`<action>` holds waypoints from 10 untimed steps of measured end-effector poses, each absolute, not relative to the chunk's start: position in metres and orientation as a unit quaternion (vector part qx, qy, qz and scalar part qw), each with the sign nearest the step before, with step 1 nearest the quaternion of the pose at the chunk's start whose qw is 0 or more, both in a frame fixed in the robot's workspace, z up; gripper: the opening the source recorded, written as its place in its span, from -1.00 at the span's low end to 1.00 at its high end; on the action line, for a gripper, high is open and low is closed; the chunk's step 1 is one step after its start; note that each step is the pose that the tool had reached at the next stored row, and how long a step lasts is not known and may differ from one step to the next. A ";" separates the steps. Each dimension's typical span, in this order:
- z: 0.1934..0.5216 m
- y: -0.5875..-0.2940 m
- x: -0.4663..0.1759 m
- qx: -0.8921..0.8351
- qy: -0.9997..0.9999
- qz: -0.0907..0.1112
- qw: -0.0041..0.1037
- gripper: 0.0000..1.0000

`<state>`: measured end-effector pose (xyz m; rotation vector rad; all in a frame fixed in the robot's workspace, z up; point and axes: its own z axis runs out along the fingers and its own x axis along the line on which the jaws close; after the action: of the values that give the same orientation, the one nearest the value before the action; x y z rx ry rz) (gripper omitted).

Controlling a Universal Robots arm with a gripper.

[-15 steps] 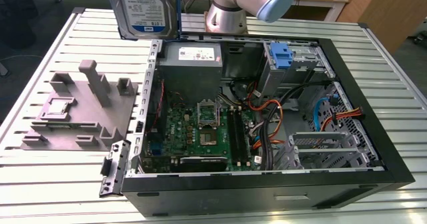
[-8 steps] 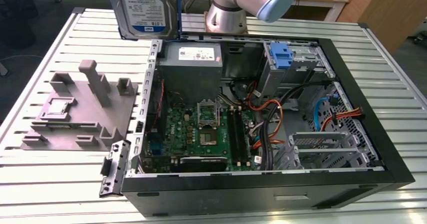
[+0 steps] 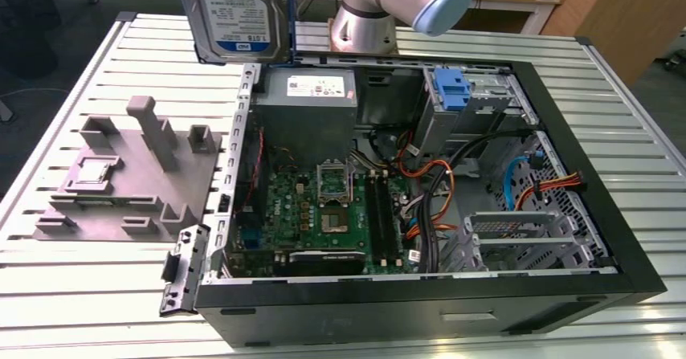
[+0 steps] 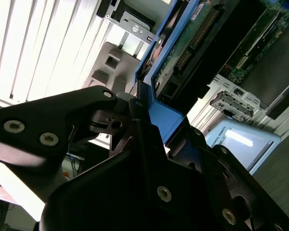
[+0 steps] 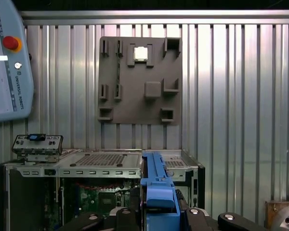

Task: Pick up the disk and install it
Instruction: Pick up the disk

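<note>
Pickup done: pincer (image 5: pixel 158 211) pinches the disk (image 3: pixel 238 14) by its blue rail, aloft by the open case's (image 3: pixel 429 315) far side. Install not yet done.

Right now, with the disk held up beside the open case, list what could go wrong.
1. The gripper pinches the disk by a blue rail edge, upright in the air; it might tilt or slip and drop.
2. Loose orange and black cables cross the case interior; the disk could snag them going in.
</note>
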<state>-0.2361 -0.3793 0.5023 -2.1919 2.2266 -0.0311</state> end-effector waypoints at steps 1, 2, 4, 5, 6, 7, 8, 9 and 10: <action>0.502 -0.379 -0.236 -0.701 0.713 -0.010 0.008 -0.26; 0.502 -0.379 -0.235 -0.701 0.713 -0.010 0.008 -0.26; 0.502 -0.379 -0.235 -0.701 0.713 -0.010 0.008 -0.26; 0.502 -0.379 -0.234 -0.701 0.713 -0.010 0.008 -0.26; 0.502 -0.379 -0.234 -0.701 0.713 -0.010 0.008 -0.26; 0.502 -0.379 -0.233 -0.701 0.713 -0.010 0.008 -0.26; 0.502 -0.379 -0.233 -0.701 0.713 -0.010 0.008 -0.26; 0.502 -0.379 -0.233 -0.701 0.713 -0.010 0.008 -0.26; 0.502 -0.379 -0.232 -0.701 0.713 -0.010 0.008 -0.26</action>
<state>-0.2324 -0.3792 0.5024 -2.1918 2.2267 -0.0311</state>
